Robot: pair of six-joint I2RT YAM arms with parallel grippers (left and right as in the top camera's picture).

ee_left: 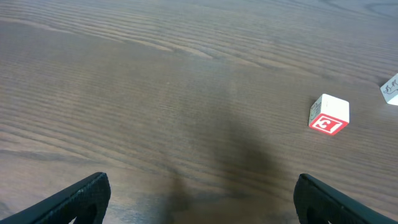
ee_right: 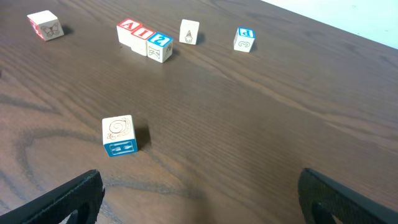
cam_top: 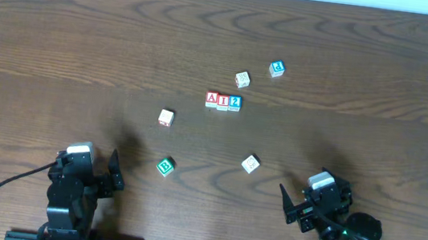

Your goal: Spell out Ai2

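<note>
Three letter blocks stand side by side in a row at the table's middle: a red A block, a red I block and a blue 2 block. In the right wrist view they show as A, I and 2. My left gripper is open and empty near the front left edge. My right gripper is open and empty near the front right edge. Both are far from the row.
Loose blocks lie around: a green one, a red-sided one, a plain one with a blue side, a pale one and a blue P block.
</note>
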